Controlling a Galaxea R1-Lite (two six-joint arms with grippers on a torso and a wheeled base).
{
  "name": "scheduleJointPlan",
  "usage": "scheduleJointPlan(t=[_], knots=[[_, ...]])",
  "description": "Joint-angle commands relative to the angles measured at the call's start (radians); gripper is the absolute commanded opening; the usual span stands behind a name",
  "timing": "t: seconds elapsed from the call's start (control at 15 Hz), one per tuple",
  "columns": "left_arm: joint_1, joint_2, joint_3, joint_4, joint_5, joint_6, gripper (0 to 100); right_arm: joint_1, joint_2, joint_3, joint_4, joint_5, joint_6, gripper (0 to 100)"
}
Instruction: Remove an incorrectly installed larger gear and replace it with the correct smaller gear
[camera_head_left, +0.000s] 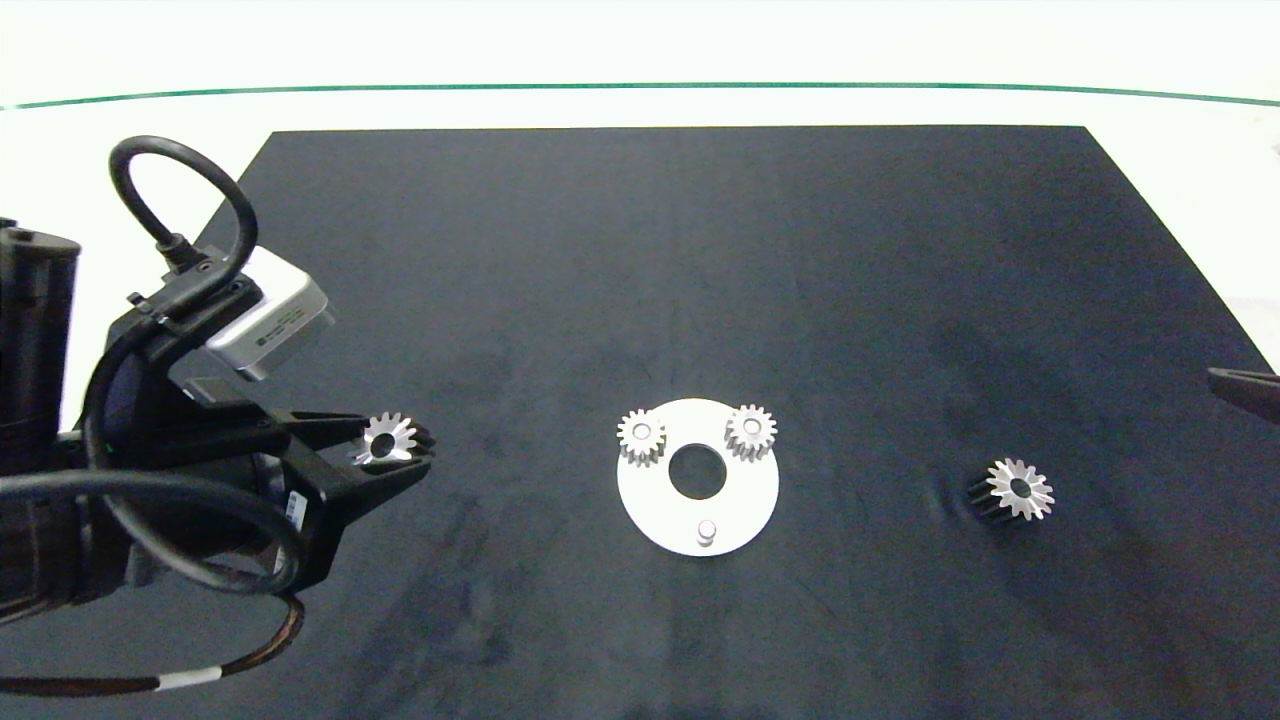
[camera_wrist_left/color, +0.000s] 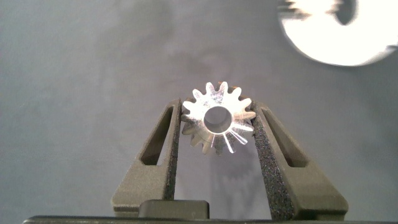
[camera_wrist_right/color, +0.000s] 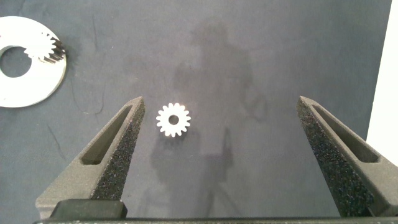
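My left gripper (camera_head_left: 397, 447) is shut on the smaller gear (camera_head_left: 388, 440), a silver gear with an open centre hole, at the left of the black mat. In the left wrist view the smaller gear (camera_wrist_left/color: 217, 118) sits clamped between both foam pads. The larger gear (camera_head_left: 1018, 489), with long pointed teeth, lies flat on the mat at the right. My right gripper (camera_wrist_right/color: 221, 101) hangs open high above the larger gear (camera_wrist_right/color: 173, 119); only a fingertip (camera_head_left: 1244, 388) shows in the head view. The white round plate (camera_head_left: 655, 505) carries two pin-centred gears and one bare pin (camera_head_left: 707, 530).
The two pin-centred gears (camera_head_left: 641, 434) (camera_head_left: 750, 431) stand on the plate's far side, flanking its big centre hole. The mat has a small wrinkle (camera_head_left: 940, 492) just left of the larger gear. The white table (camera_head_left: 640, 105) surrounds the mat.
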Motion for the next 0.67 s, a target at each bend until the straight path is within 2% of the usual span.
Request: scheduleJointPlan(t=[0.07, 0.13, 0.33, 0.47, 0.67], knots=[[-0.139, -0.094, 0.000, 0.019, 0.011, -0.005, 13, -0.001, -0.002, 0.002, 0.002, -0.001, 0.002, 100], [-0.166, -0.094, 0.002, 0.019, 0.011, -0.006, 13, -0.001, -0.004, 0.003, 0.002, -0.002, 0.012, 100], [-0.258, -0.064, 0.025, 0.018, 0.020, -0.006, 13, -0.003, -0.024, 0.023, 0.002, -0.002, 0.014, 100], [-0.300, -0.015, 0.031, 0.016, 0.080, -0.006, 13, -0.003, -0.050, 0.025, 0.002, -0.005, 0.019, 100], [-0.352, 0.051, 0.026, 0.002, 0.129, -0.001, 13, -0.035, -0.070, 0.023, 0.002, -0.008, 0.020, 100]])
